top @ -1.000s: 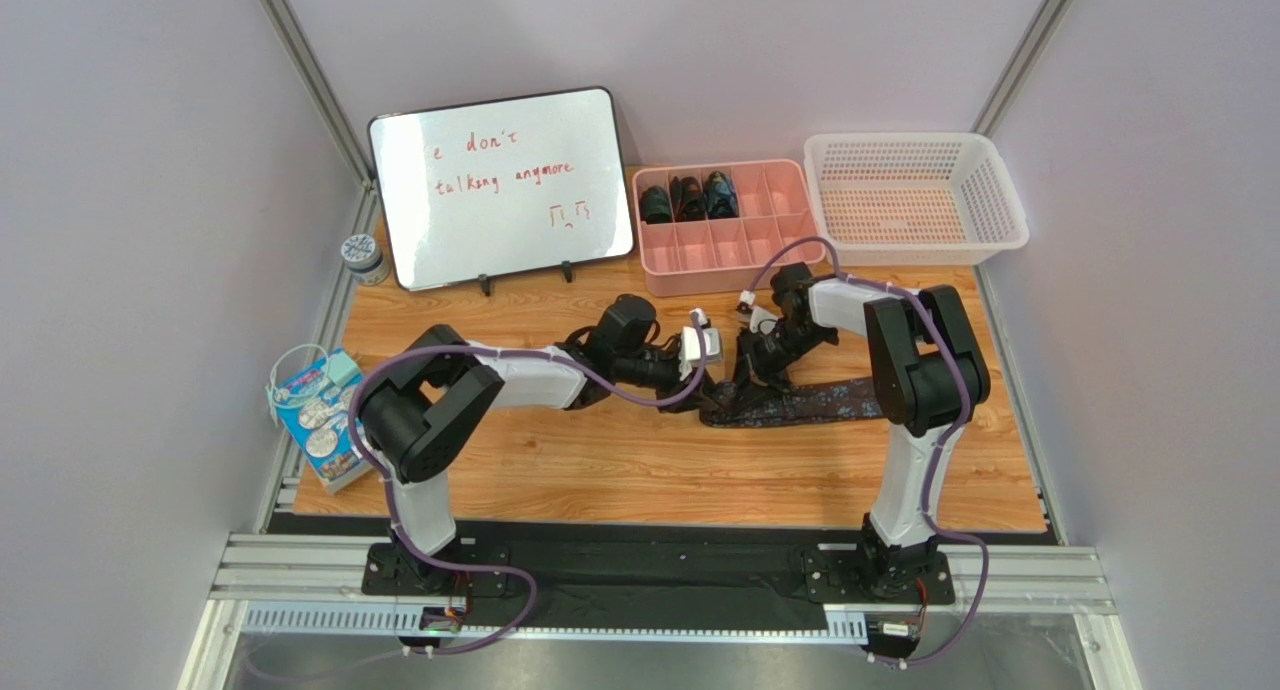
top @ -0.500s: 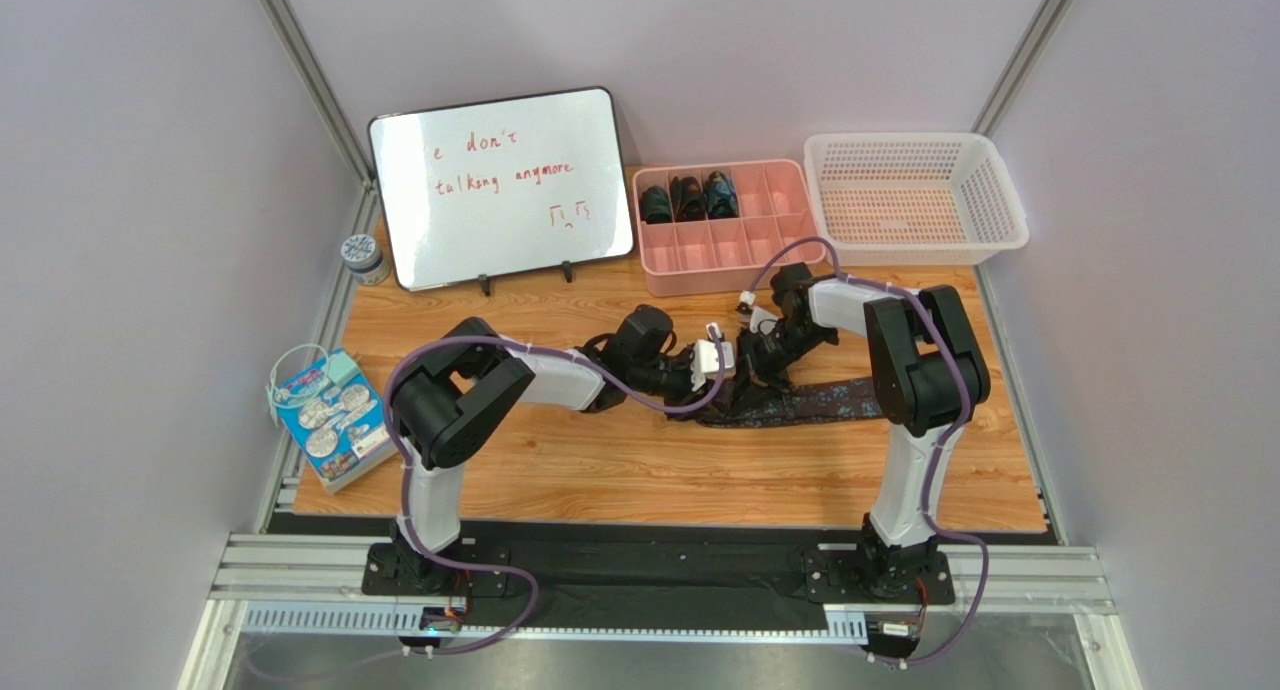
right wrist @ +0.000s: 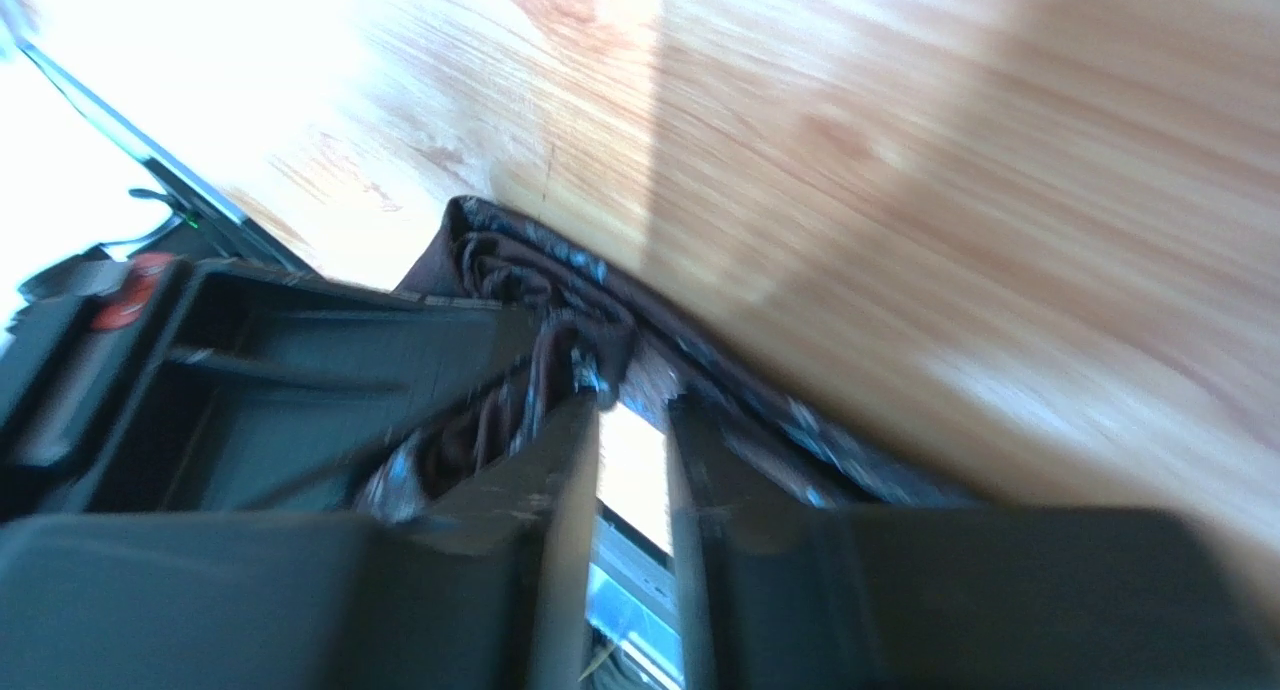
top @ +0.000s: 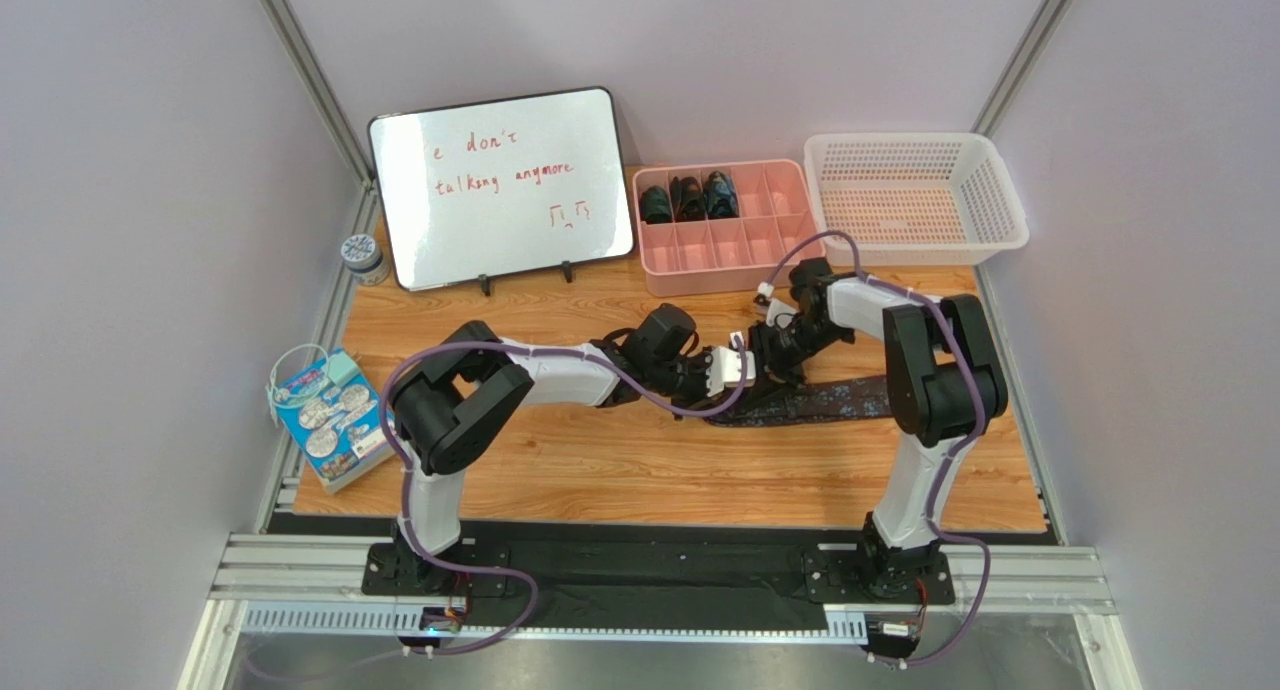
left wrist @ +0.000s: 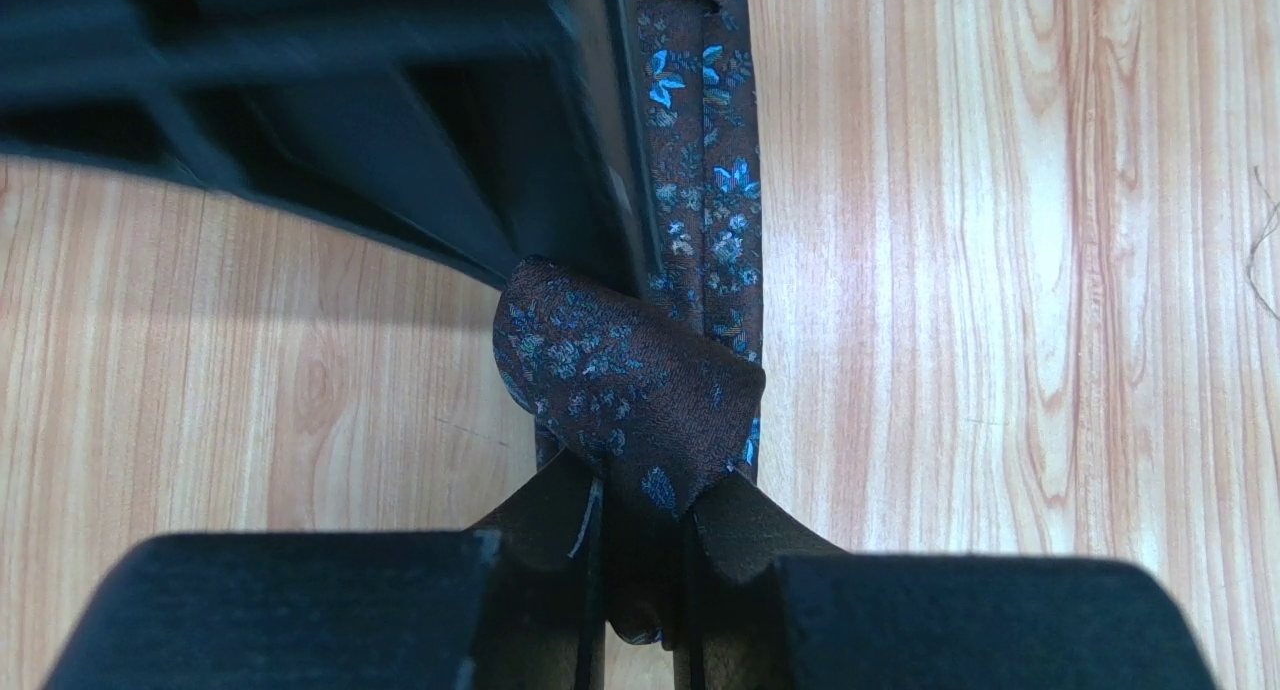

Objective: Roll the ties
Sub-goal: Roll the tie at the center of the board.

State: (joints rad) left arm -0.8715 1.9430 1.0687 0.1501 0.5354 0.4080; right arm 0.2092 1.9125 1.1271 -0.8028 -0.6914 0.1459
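Note:
A dark tie with small blue flowers [top: 819,404] lies flat on the wooden table, right of centre. Its folded end [left wrist: 631,375] rises between the fingers of my left gripper [left wrist: 643,488], which is shut on it. From there the strip [left wrist: 706,150] runs away under the right gripper's black body. My right gripper [right wrist: 631,405] stands slightly open, light showing through the gap, with bunched tie fabric [right wrist: 526,285] just beyond its tips. In the top view both grippers, left [top: 741,368] and right [top: 774,345], meet over the tie's left end. Three rolled ties [top: 688,198] sit in the pink organizer.
The pink organizer [top: 729,255] and a white basket [top: 917,195] stand at the back right. A whiteboard [top: 504,188] leans at the back left, with a small jar [top: 361,252] beside it. A blue packet [top: 323,413] lies at the left edge.
My left arm has reached down and closed on the tie's folded end. The right gripper, shut before, has opened and shifted slightly back and right.

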